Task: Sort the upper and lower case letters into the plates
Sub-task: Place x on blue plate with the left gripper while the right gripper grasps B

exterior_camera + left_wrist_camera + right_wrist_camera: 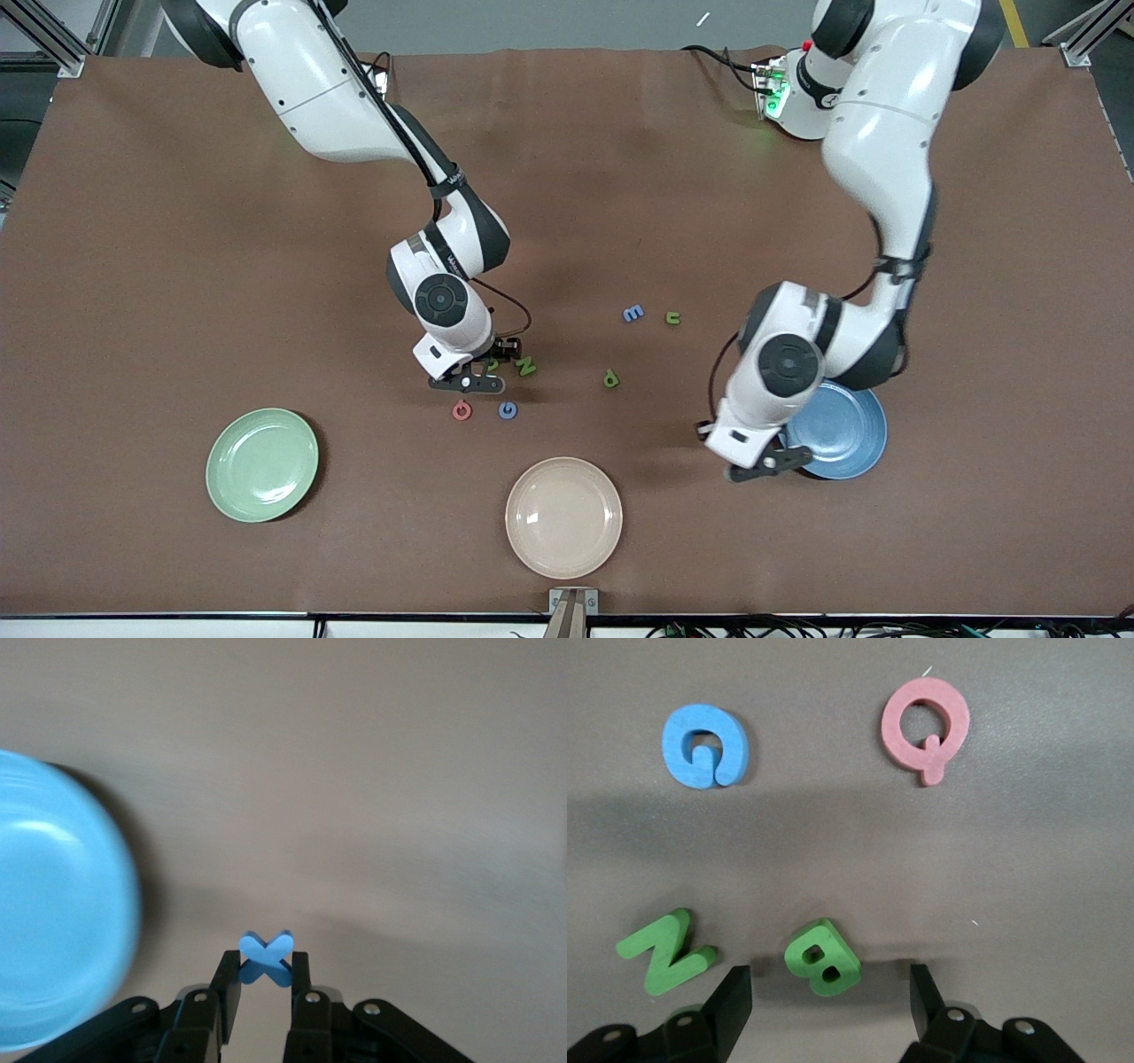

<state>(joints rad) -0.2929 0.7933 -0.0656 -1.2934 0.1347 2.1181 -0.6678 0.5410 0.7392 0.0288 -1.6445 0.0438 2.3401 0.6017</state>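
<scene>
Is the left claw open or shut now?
Shut on the blue x: the left claw pinches it between its fingers, beside the blue plate.

Blue plate [846, 430] partly hidden — left arm covers rim.

Brown table [177, 266] with green plate [261, 464], cream plate [563, 517], blue plate [842, 431], scattered letters [633, 313]
</scene>
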